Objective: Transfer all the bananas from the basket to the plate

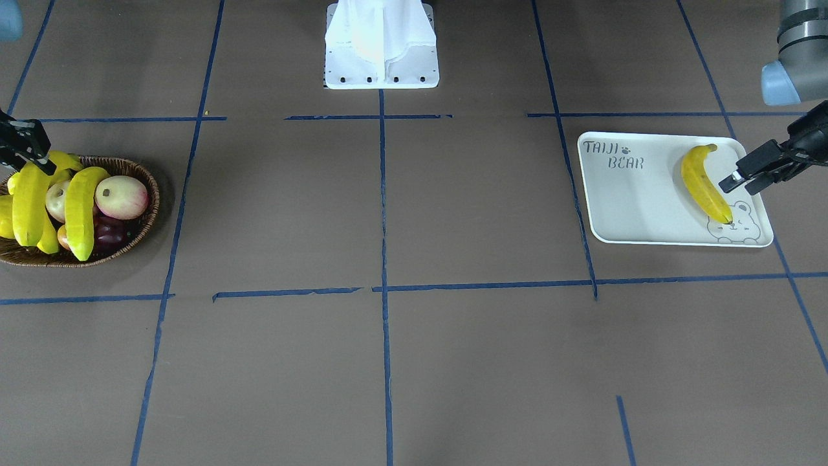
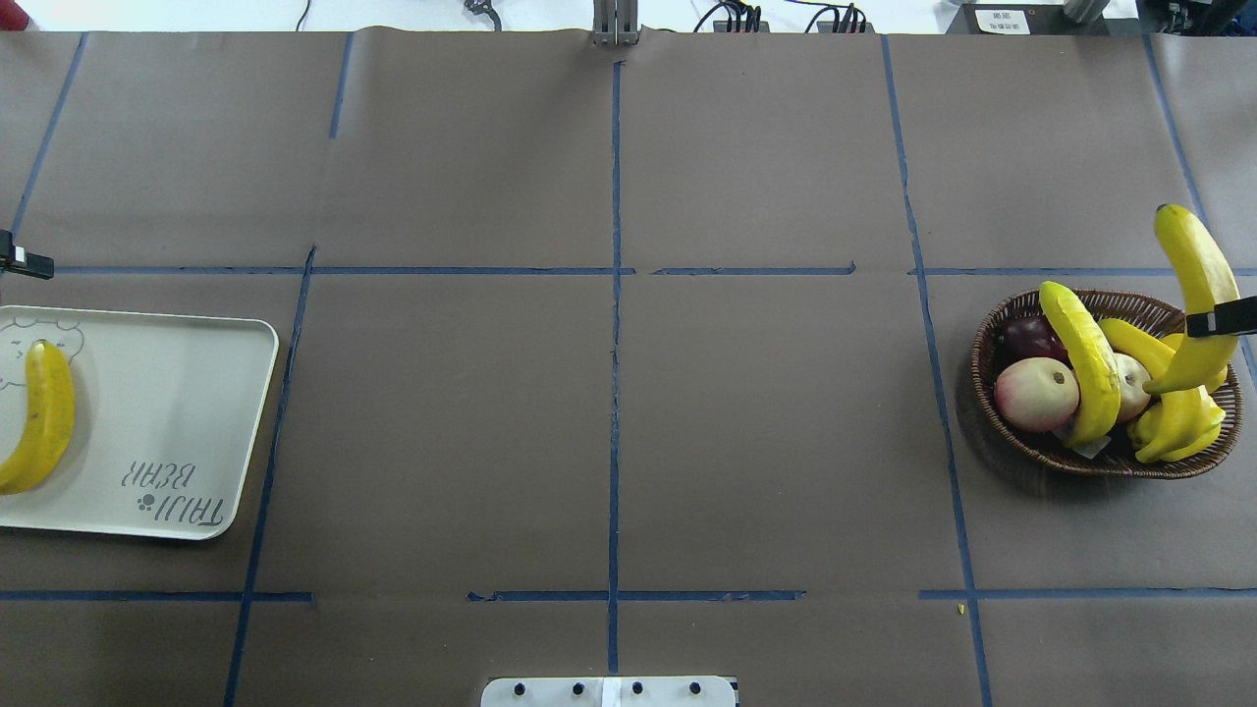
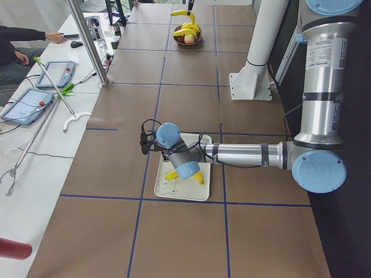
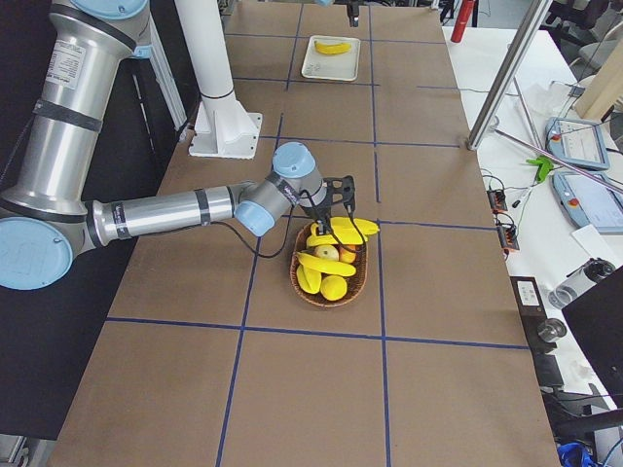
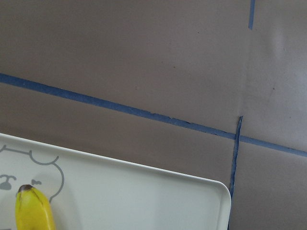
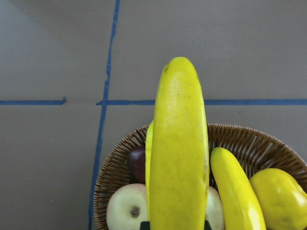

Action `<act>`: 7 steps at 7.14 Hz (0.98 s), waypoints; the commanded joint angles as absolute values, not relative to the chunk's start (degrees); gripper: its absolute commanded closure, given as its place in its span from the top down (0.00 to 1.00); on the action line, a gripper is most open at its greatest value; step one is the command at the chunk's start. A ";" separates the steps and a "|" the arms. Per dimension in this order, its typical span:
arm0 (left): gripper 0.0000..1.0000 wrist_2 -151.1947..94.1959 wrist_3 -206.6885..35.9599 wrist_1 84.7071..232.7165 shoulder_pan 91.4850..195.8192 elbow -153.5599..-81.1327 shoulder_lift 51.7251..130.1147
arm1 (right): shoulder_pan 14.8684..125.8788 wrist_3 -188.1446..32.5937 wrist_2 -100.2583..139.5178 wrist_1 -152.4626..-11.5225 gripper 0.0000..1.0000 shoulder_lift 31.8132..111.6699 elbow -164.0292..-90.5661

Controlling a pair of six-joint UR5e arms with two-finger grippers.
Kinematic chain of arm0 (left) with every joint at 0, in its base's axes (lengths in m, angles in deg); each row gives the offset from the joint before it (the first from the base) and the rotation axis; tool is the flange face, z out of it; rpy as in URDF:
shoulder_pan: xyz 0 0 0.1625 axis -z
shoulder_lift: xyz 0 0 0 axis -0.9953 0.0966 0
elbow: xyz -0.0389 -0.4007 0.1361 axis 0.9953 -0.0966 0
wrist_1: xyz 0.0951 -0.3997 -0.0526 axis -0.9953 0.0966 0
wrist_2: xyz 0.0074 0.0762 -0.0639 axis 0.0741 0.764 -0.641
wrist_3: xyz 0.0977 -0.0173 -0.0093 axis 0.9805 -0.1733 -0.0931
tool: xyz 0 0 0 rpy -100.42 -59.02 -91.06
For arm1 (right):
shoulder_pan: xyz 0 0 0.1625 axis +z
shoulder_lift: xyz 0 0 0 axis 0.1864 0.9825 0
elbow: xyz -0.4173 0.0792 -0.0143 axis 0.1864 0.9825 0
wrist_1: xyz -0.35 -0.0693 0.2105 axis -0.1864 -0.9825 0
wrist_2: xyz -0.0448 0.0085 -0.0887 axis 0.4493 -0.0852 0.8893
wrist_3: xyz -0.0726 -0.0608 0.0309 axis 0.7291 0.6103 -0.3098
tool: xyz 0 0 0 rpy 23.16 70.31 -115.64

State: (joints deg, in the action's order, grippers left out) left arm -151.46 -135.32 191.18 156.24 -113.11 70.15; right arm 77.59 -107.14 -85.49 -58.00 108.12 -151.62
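My right gripper (image 1: 31, 163) is shut on a long yellow banana (image 2: 1192, 295) and holds it tilted above the brown wicker basket (image 2: 983, 365); this banana fills the right wrist view (image 6: 177, 153). Another banana (image 2: 1085, 368) lies across the fruit in the basket, and a third (image 6: 235, 191) lies beside it. One banana (image 1: 705, 184) lies on the white "TAIJI BEAR" plate (image 1: 640, 200), its tip on the bear face. My left gripper (image 1: 735, 188) is open and empty, well above the plate's edge.
The basket also holds a pale red apple (image 1: 121, 197), a dark red fruit (image 2: 1029, 339) and a stubby yellow pear-like fruit (image 6: 280, 201). The robot's white base (image 1: 381, 58) stands at the middle of the table's edge. Blue tape lines cross the brown table.
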 commanded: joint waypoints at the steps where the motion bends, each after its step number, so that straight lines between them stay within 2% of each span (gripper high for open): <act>1: 0.99 -151.28 -135.50 191.14 156.00 -112.78 72.01 | 78.33 -109.16 -90.91 -58.33 0.01 97.54 -147.20; 2: 0.99 -149.11 -140.28 191.06 154.17 -112.86 74.29 | 76.42 -118.31 -92.68 -57.98 0.00 89.64 -143.76; 4: 0.99 -138.14 -155.02 191.93 144.10 -114.09 80.61 | 66.15 -141.32 -87.73 -57.72 0.01 73.64 -140.41; 6: 0.98 -137.40 -170.85 194.46 140.81 -115.67 87.99 | 59.03 -151.23 -79.99 -55.37 0.00 68.49 -140.82; 7: 0.92 -137.22 -179.01 195.70 139.14 -116.63 92.29 | 53.60 -157.63 -72.82 -48.90 0.00 67.95 -140.91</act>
